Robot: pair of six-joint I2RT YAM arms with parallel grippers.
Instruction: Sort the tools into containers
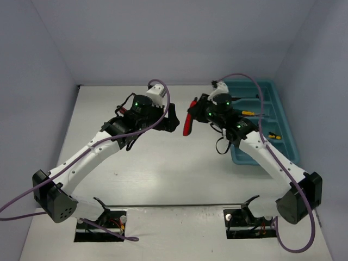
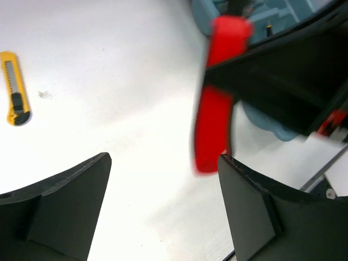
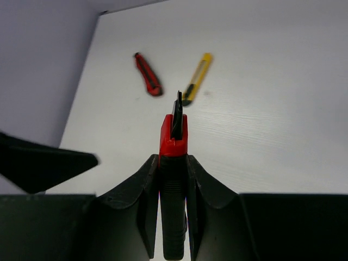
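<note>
My right gripper (image 3: 173, 163) is shut on a red and black utility knife (image 3: 173, 136) and holds it above the table, blade end forward. In the top view the right gripper (image 1: 198, 110) holds this knife (image 1: 188, 124) just left of the teal tray (image 1: 283, 117). My left gripper (image 2: 163, 209) is open and empty, with the held red knife (image 2: 215, 114) blurred just beyond its right finger. In the top view the left gripper (image 1: 171, 117) is close beside that knife. A second red knife (image 3: 148, 74) and a yellow knife (image 3: 197, 78) lie on the table; the yellow one also shows in the left wrist view (image 2: 15, 87).
The tray holds yellow-handled screwdrivers (image 1: 247, 113) and other small tools (image 1: 274, 136). The enclosure's lilac walls stand at the left, back and right. The left arm's finger (image 3: 43, 166) reaches into the right wrist view.
</note>
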